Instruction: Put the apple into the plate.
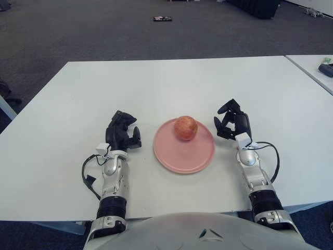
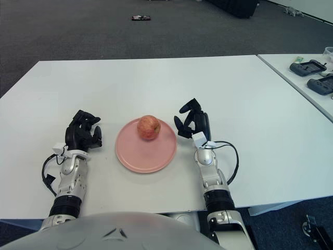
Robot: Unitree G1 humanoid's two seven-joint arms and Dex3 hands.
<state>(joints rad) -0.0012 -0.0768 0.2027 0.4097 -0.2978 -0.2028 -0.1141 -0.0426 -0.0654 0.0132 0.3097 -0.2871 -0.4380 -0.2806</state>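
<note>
Resting on pink plate (image 1: 177, 153): unlabelled apple (image 1: 185, 127), seemingly.

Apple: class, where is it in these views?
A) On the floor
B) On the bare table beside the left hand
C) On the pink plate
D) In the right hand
C: the apple sits on the pink plate, toward its far rim, with neither hand touching it.
</note>
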